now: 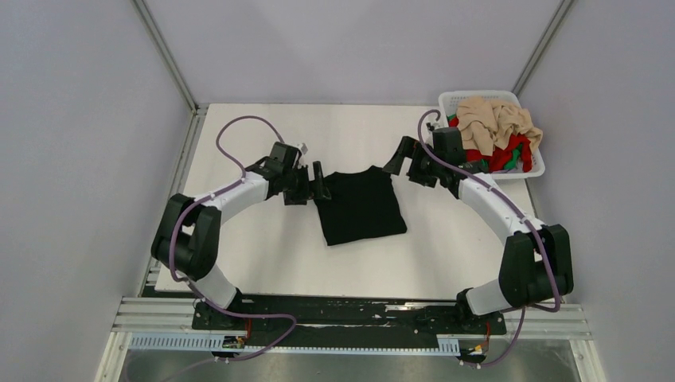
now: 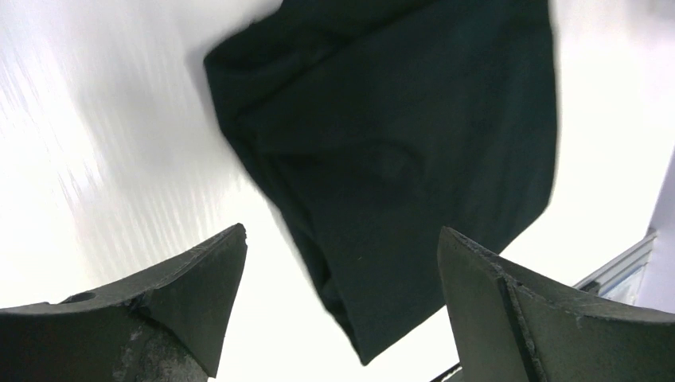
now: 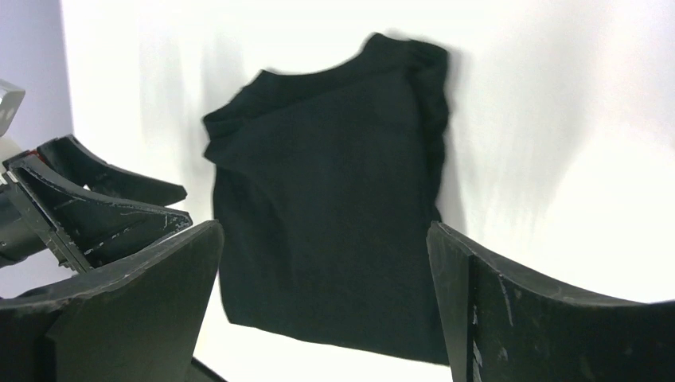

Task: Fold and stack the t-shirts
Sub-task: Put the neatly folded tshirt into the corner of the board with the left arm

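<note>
L gripper (image 1: 310, 185): spread, empty, just beside black shirt (image 1: 360, 205).
R gripper (image 1: 406, 165): spread, empty, near its far corner.
Progress: black shirt folded on table (image 1: 239, 263), looks done.
Your to-do: beige shirt (image 1: 497, 119), red shirt (image 1: 501, 157), green shirt (image 1: 516, 154), heaped in basket (image 1: 535, 172).

Shirt (image 1: 360, 205) plain black; table (image 1: 263, 255) white; basket (image 1: 462, 99) white lattice; inside, beige shirt (image 1: 493, 119), red shirt (image 1: 503, 157), green shirt (image 1: 516, 151); arms (image 1: 231, 195) white-black; cables (image 1: 239, 127) purple

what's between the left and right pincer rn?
The folded black t-shirt, flat on the white table; its upper part lies in the gap between the left pincer and right pincer. The top external view shows it best.
</note>
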Controlling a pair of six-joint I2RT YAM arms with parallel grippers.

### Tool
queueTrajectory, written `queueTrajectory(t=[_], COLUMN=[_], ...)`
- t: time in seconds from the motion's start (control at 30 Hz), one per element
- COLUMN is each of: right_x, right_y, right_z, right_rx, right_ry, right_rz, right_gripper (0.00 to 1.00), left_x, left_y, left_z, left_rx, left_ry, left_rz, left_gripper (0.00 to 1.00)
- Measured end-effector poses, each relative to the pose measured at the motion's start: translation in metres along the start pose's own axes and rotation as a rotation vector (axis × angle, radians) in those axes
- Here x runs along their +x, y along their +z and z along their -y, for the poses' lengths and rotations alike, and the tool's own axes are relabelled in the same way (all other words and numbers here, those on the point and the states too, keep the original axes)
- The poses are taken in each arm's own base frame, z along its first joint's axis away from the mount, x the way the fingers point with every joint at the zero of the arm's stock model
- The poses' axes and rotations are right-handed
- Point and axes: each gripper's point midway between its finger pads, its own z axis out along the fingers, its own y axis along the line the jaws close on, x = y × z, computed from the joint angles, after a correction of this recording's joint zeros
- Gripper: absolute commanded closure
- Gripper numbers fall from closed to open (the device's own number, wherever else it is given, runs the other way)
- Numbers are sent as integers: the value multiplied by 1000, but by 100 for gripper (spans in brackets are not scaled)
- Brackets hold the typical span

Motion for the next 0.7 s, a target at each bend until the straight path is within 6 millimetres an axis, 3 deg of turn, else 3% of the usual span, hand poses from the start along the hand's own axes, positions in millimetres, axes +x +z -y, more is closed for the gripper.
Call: queueTrajectory(t=[0.1,0.17,0.23,0.33,0.37,0.6,0.7], right_x=[12,22,28,30,29,14,11], right_y=[-6,-8,-11,-16,-19,-30,-31], right_z=[19,31,38,42,43,48,57], right_rx=[55,89,110,129,134,164,206], right_ry=[26,42,51,54,54,30,9], right_rz=[3,-8,-16,-10,-4,61,77], right_gripper=[0,0,0,0,0,0,0], left_x=[12,20,20,10,9,-18,-46], left_y=[17,31,41,55,59,63,59], left_z=[-6,-16,-16,-16,-17,-26,-45], left_rx=[-22,-51,-51,-58,-59,-195,-344], left_ry=[-14,-27,-44,-48,-55,-10,55], left_rz=[-43,-72,-90,-82,-80,-16,57], left_gripper=[22,36,56,94,100,100,100])
